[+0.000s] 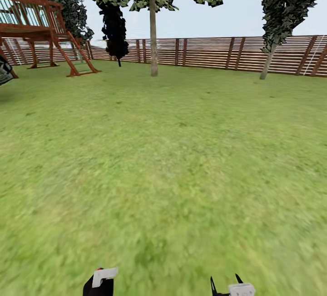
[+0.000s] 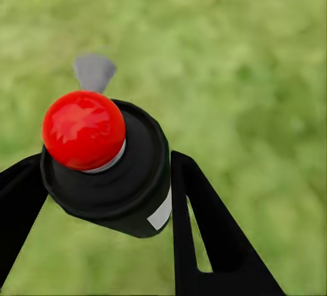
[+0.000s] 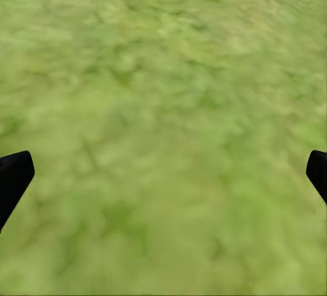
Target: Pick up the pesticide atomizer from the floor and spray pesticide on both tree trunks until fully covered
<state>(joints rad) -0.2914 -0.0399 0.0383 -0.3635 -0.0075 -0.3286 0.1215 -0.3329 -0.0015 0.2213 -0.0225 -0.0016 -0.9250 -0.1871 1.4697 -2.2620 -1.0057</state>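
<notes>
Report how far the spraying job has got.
Done: the pesticide atomizer is off the grass, clamped in the left hand. In hand: the robot faces two trees across the lawn, well short of them. Left: both trunks, with no white specks visible. The right hand is open and empty.

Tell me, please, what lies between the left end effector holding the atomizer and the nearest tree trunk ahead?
In the head view, open grass lawn separates the left end effector, gripping the atomizer, from the tree trunk.
</notes>
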